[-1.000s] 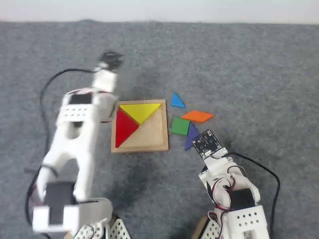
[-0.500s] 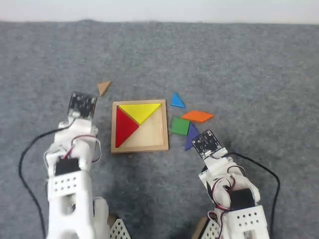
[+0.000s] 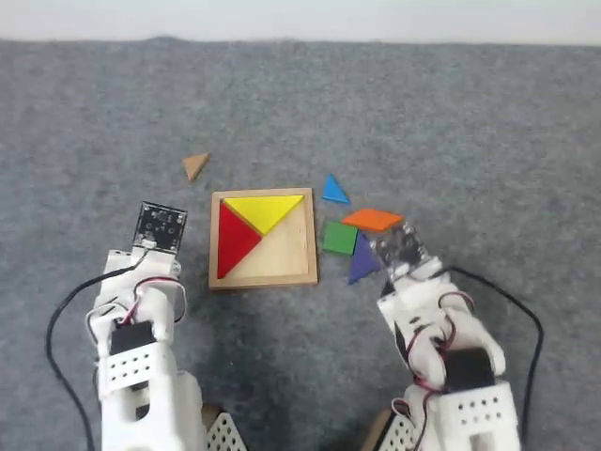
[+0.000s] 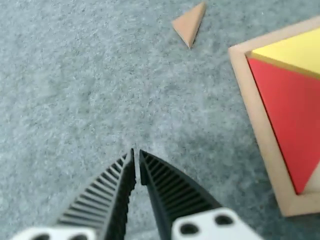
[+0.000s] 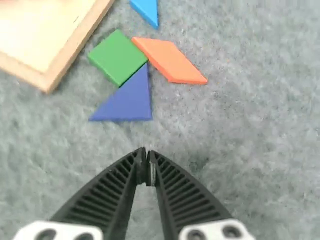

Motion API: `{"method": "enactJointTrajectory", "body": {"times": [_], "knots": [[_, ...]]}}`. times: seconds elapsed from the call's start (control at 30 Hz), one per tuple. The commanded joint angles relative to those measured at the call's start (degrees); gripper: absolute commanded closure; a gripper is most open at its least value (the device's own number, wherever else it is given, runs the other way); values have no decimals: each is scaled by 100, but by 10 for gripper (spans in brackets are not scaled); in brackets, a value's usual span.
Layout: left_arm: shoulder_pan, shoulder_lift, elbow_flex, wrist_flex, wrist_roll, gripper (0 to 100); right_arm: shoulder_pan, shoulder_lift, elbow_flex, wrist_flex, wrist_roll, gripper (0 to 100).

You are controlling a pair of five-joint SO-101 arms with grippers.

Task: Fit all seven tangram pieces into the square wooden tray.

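Pulling back, L fingers [image 4: 107, 192] shut empty; tan triangle [image 3: 195, 165] sits outside tray [image 3: 263, 280]. R fingers [image 5: 115, 187], also shut, edged twd purple triangle [image 5: 127, 105]; 5 pcs to go.

White plastic left arm [image 3: 136, 362] and right arm [image 3: 451, 376], black servos, thin red and white wires. A black cable [image 3: 53, 329] loops off each. Black square camera board [image 3: 161, 227] per wrist. The left gripper [image 4: 136, 152] and right gripper [image 5: 147, 151] have black ribbed fingers and white mounts with screw holes.
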Motion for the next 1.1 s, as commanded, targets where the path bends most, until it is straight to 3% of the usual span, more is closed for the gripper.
{"method": "enactJointTrajectory", "body": {"times": [0.0, 0.27, 0.5, 0.7, 1.07], "knots": [[-18, -132, -48, -255, -62, 987, 48, 1508, -1099, -145, -413, 991], [-53, -132, -40, -246, -70, 987, -813, 4971, -2875, -919, -1829, 750], [-53, -141, 75, -246, -501, 987, -910, 7442, -4211, -919, -1943, 713], [-53, -141, 84, -237, -527, 987, -980, 7978, -4387, -980, -2022, 713], [-53, -141, 84, -237, -527, 987, -1182, 8004, -4404, -1218, -3464, 713]]}}
